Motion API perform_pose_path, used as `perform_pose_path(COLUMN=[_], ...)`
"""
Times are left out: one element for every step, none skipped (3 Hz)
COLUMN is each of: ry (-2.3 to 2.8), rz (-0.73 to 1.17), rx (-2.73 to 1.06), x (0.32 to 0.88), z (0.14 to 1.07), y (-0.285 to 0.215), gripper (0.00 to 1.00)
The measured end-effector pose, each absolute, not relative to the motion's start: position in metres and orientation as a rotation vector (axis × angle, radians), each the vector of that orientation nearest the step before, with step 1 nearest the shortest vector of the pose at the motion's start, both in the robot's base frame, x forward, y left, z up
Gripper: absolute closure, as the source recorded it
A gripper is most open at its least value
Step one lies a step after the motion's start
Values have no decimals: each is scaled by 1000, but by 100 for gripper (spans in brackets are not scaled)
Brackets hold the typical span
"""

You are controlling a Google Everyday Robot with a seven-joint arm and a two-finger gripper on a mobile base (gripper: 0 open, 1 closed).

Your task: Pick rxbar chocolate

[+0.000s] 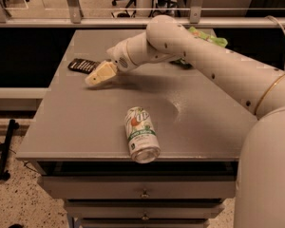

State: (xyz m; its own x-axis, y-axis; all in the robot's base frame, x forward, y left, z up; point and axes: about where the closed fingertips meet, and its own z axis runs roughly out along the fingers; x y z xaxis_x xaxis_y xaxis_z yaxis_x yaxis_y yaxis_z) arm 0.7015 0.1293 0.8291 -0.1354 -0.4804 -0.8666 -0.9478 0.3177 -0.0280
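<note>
The rxbar chocolate [81,65] is a small flat dark bar with pale lettering, lying near the left edge of the grey table [85,122]. My gripper [96,76] with pale yellow fingers hovers just right of and in front of the bar, pointing down-left toward it, with the arm reaching in from the right. The bar's right end is partly covered by the gripper.
A white-green soda can [141,134] lies on its side near the table's front edge. A green crinkly snack bag [206,37] sits at the back right, mostly behind the arm. Drawers run below the tabletop. A rail crosses behind the table.
</note>
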Motion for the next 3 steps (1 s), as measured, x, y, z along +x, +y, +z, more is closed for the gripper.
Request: perform_pose_path(ry=[1771,1769,1765], rz=[710,702,696], rx=[-1255,-1235,-1224], x=[708,712,714], z=[824,828,832], y=[124,119,114], gripper=[39,62,85])
